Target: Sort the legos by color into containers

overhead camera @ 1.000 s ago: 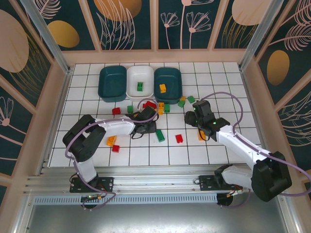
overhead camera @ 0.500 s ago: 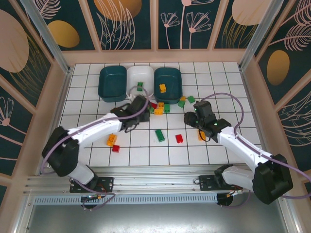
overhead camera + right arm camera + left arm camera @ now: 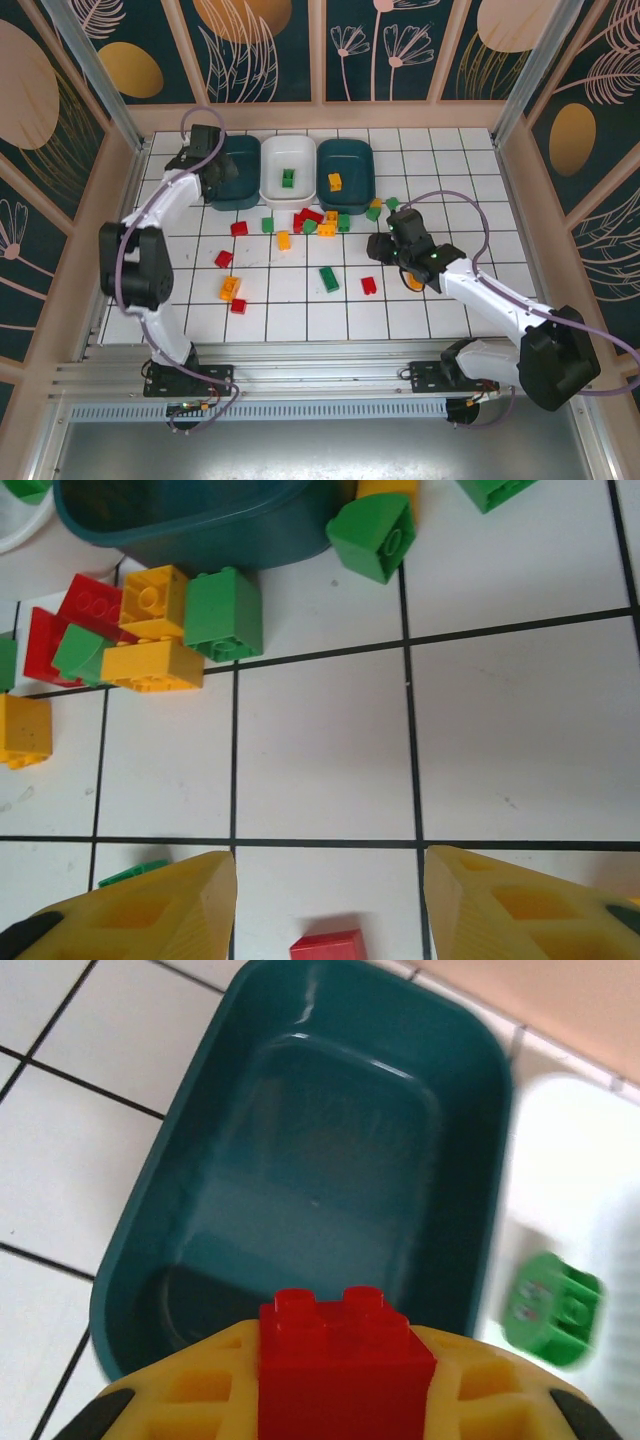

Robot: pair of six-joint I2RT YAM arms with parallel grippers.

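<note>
My left gripper (image 3: 212, 168) is shut on a red lego (image 3: 345, 1360), clamped between its yellow fingers (image 3: 190, 1395). It hangs over the near end of the left teal container (image 3: 330, 1150), which looks empty. The white container (image 3: 288, 165) holds a green lego (image 3: 553, 1307). The right teal container (image 3: 346, 168) holds a yellow lego (image 3: 335, 181). My right gripper (image 3: 380, 246) stands open above the tiles, nothing between its fingers (image 3: 150, 915). A red lego (image 3: 328, 946) lies on the floor low between them. Loose legos in red, green and yellow (image 3: 150, 620) lie heaped by the right teal container.
More legos are scattered over the white tiles: red (image 3: 223, 259), orange (image 3: 230, 288), red (image 3: 238, 305), green (image 3: 328, 279), orange (image 3: 284, 240), green (image 3: 373, 212). A raised wooden rim (image 3: 320, 116) runs behind the containers. Bare tiles lie along the near edge.
My left arm swung from the middle of the table up to the left teal container, carrying the red lego. My right gripper drifted slightly left and stayed open.
</note>
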